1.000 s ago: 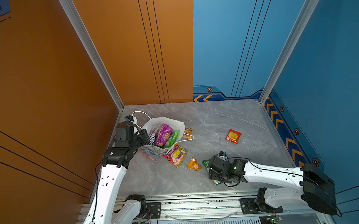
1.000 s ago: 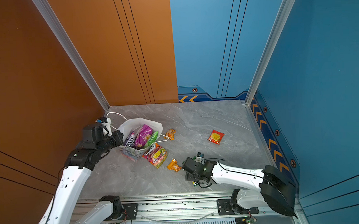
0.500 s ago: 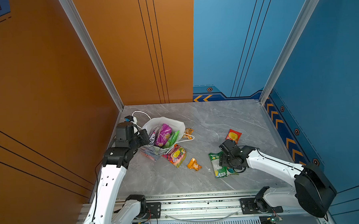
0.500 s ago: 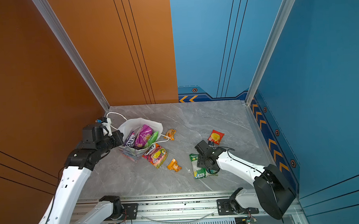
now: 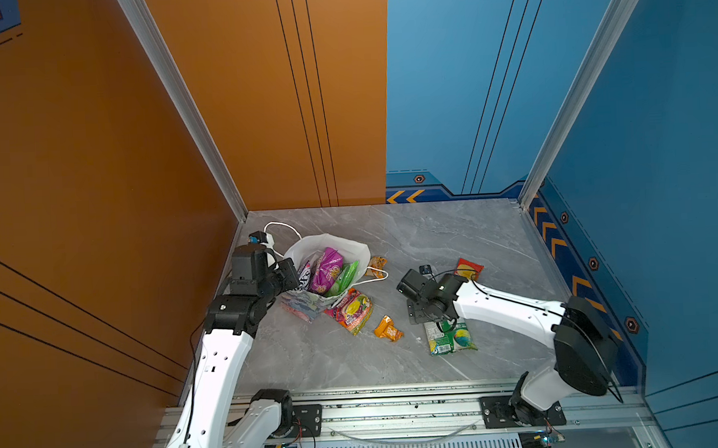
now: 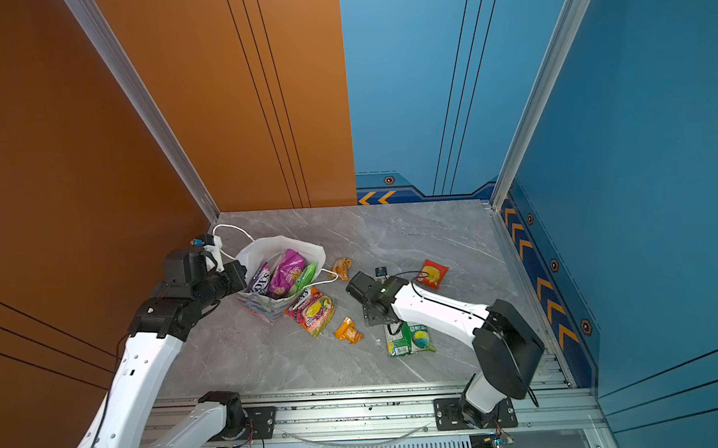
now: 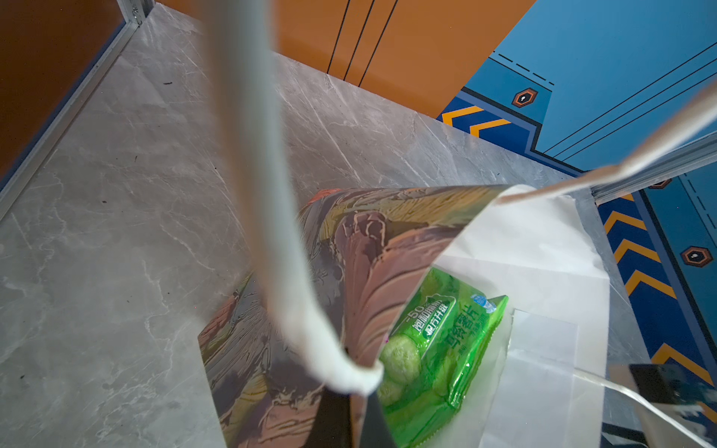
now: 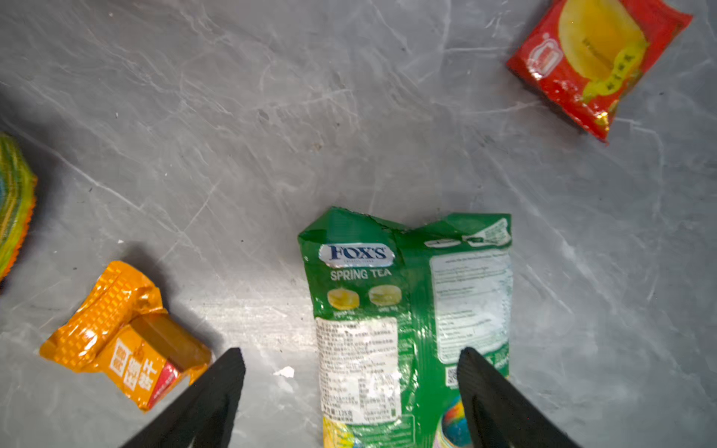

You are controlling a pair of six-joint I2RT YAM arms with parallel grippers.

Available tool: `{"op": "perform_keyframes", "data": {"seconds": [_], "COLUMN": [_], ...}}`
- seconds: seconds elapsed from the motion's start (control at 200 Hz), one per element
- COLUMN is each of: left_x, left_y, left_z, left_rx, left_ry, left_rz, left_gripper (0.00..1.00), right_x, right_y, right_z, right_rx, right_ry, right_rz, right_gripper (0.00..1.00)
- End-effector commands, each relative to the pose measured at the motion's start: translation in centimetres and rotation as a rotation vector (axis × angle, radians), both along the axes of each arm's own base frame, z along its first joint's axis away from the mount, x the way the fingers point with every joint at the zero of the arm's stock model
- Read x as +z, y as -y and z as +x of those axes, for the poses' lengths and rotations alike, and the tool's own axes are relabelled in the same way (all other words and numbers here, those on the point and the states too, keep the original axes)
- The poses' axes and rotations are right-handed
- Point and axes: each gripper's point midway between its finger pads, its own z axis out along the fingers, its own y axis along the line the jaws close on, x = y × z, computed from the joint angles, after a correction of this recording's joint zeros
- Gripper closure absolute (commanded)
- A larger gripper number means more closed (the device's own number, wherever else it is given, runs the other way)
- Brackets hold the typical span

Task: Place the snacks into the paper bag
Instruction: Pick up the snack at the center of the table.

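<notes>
The paper bag (image 5: 329,239) (image 6: 283,241) leans open at the left, with purple, magenta (image 5: 328,268) and green (image 7: 438,341) snacks inside. My left gripper (image 5: 288,274) (image 7: 355,403) is shut on the bag's printed side wall, beside a white cord handle (image 7: 271,194). On the table lie a multicoloured packet (image 5: 353,310), two small orange ones (image 5: 388,328) (image 5: 376,266), a red one (image 5: 469,268) (image 8: 597,62) and a green Fox's packet (image 5: 450,339) (image 8: 407,310). My right gripper (image 5: 430,317) (image 8: 350,351) hangs open just above that green packet, holding nothing.
The orange wall runs close along the left of the bag and the blue wall stands at the right. The arms' metal rail (image 5: 399,414) borders the table's front edge. Bare grey marble (image 5: 433,238) lies behind the packets.
The right arm has swung round and its gripper has shifted over the green packet's far end, with its jaws spread wider. The left arm and the bag have not moved.
</notes>
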Motion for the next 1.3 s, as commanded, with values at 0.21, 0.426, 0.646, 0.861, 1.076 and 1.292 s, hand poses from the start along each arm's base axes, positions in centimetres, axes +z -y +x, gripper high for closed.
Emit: {"op": "perform_keyframes", "data": {"seconds": [0.21,0.426,0.646,0.861,1.076,1.292], "left_x": [1.7,1.6,1.6,1.5,1.4,1.3], "left_y": [-0.4,-0.3,-0.3,-0.2,-0.1,0.1], "left_z": [0.2,0.3,0.3,0.4,0.4,0.5], "left_rx": [0.007,0.004,0.004,-0.001,-0.004,-0.010], "left_ry": [0.071,0.067,0.066,0.061,0.059,0.054], "left_rz": [0.004,0.001,0.000,-0.004,-0.004,-0.008], "left_gripper": [1.00,1.00,1.00,1.00,1.00,1.00], "right_x": [-2.8,-4.9,-5.6,-3.0,1.3,7.0], "right_y": [0.8,2.1,2.3,2.4,2.1,1.2], "right_z": [1.5,1.5,1.4,1.9,2.4,2.7], "right_rx": [0.036,0.028,0.031,0.025,0.004,-0.049], "right_ry": [-0.078,-0.130,-0.132,-0.030,0.115,0.304], "right_rz": [-0.266,-0.341,-0.362,-0.332,-0.237,0.010], "right_gripper": [0.15,0.28,0.59,0.92,1.00,1.00]}}
